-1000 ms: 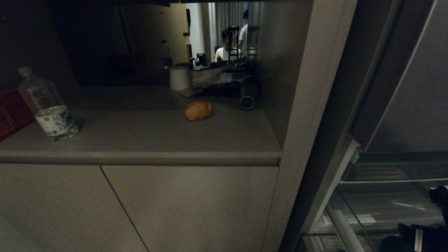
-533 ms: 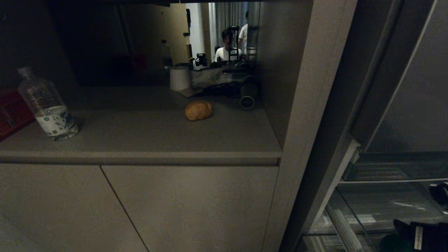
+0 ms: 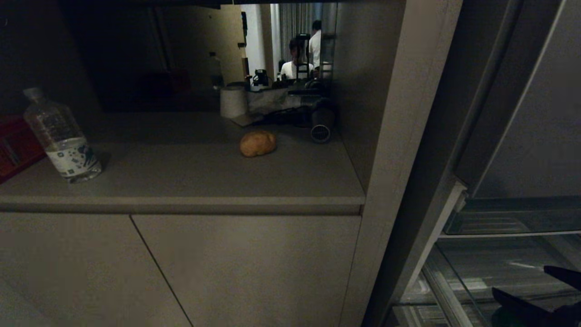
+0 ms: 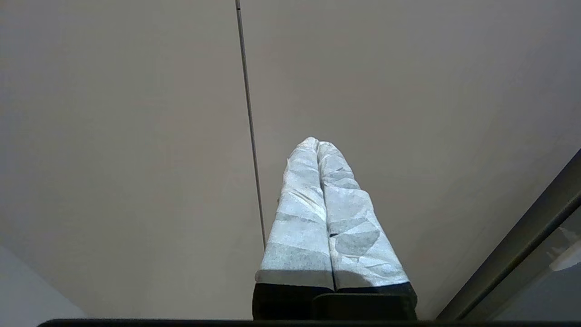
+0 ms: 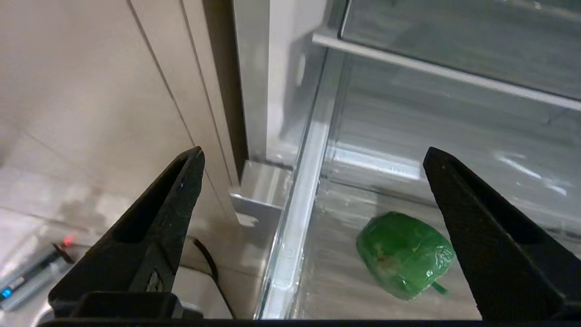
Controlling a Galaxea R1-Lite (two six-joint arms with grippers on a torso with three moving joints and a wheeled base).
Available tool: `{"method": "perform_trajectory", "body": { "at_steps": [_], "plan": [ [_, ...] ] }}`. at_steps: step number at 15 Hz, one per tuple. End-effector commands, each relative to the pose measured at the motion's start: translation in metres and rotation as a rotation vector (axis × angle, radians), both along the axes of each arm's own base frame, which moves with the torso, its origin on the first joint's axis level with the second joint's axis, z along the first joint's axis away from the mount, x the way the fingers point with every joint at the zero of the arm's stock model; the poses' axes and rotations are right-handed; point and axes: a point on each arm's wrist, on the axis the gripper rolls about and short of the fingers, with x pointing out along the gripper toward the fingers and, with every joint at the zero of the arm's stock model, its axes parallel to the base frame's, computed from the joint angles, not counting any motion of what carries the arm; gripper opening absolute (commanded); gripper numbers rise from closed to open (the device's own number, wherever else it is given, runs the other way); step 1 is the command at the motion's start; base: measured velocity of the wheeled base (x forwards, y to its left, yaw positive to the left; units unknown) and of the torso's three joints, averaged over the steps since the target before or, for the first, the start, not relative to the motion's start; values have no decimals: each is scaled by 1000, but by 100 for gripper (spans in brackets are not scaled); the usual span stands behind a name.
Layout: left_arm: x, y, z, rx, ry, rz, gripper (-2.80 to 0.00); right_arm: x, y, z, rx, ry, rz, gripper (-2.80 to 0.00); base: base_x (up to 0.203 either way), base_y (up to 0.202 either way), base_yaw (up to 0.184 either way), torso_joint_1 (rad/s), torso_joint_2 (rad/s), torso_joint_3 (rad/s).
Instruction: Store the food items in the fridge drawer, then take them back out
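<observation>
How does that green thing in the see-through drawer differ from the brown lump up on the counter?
The green item is glossy and bright green, with a short stem; the brown lump is matte tan. The green one lies inside the fridge drawer, between the open fingers of the right tool; the brown one sits on the counter, with no tool near it. Both are rounded and lie free, ungripped.

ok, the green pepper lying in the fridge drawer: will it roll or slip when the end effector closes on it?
Likely yes. The green pepper is rounded and lies on its side on the smooth clear floor of the fridge drawer, so a nudge could rock or slide it. Its glossy skin looks slippery. The right end effector is open wide above it.
</observation>
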Motion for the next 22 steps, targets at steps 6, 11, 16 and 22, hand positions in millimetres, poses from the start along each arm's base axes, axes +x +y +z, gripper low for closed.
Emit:
{"method": "perform_trajectory", "body": {
  "at_steps": [6, 11, 16, 22],
  "plan": [
    [0, 0, 0, -1, 1, 1, -280, -35, -14, -2, 51, -103, -52, 0, 0, 0, 0, 0, 0, 0],
    [0, 0, 0, 0, 0, 1, -280, -77, -31, -10, 26, -178, -226, 0, 0, 0, 0, 0, 0, 0],
    [0, 0, 0, -1, 0, 1, -280, -99, -38, -20, 3, -217, -388, 0, 0, 0, 0, 0, 0, 0],
    [0, 0, 0, 0, 1, 1, -280, -102, -37, -18, 40, -238, -429, 0, 0, 0, 0, 0, 0, 0]
  ]
}}
